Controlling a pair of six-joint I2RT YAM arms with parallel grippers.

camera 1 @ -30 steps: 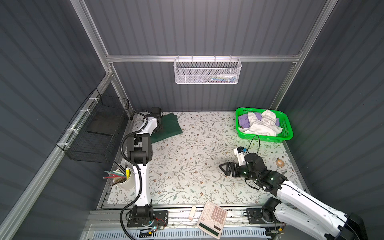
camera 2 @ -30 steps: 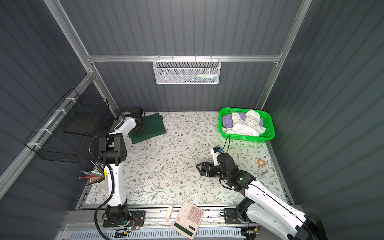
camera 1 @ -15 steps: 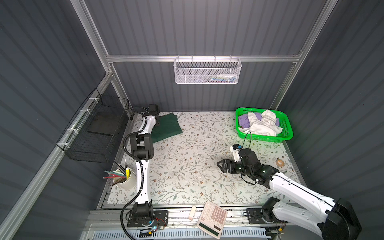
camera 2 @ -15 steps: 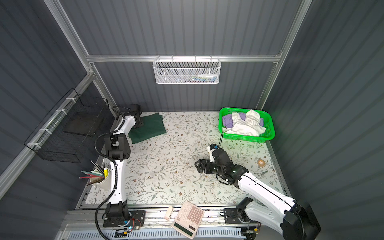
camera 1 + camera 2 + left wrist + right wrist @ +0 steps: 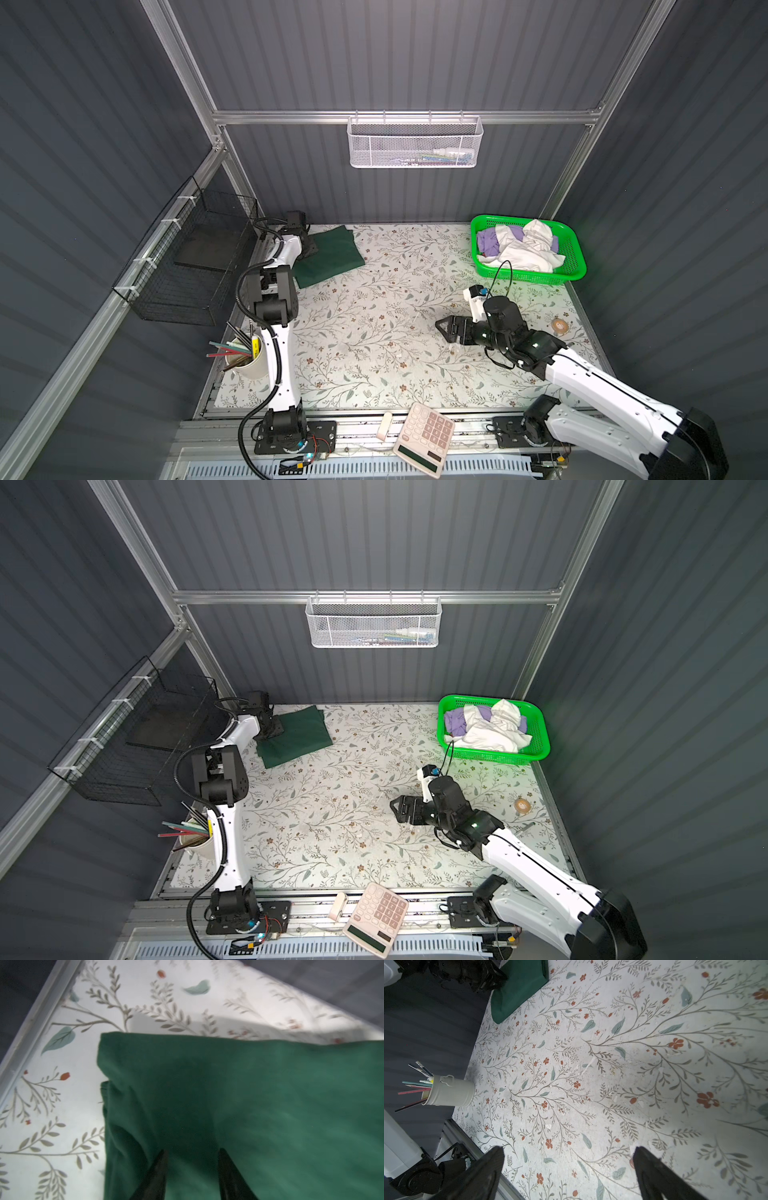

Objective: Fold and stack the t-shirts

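Note:
A dark green t-shirt (image 5: 332,257) (image 5: 299,737) lies folded flat at the back left of the floral table. My left gripper (image 5: 306,246) (image 5: 272,729) hovers over its left edge. In the left wrist view the gripper (image 5: 193,1151) is open: its dark fingertips (image 5: 161,1165) stand apart above the green cloth (image 5: 249,1095) and pinch nothing. White (image 5: 523,249) and lavender (image 5: 488,243) t-shirts lie crumpled in the green basket (image 5: 528,276). My right gripper (image 5: 444,329) (image 5: 399,810) (image 5: 569,1150) is wide open over bare table right of centre, holding nothing.
A cup of pencils (image 5: 249,361) stands at the front left. A calculator (image 5: 424,440) lies on the front rail, and a tape roll (image 5: 560,326) sits near the right edge. A black wire basket (image 5: 195,257) hangs on the left wall, a white one (image 5: 415,143) on the back wall.
The left gripper's jaws have widened over the green t-shirt's edge and its arm has shifted slightly. The right arm has drawn its open gripper a little toward the back.

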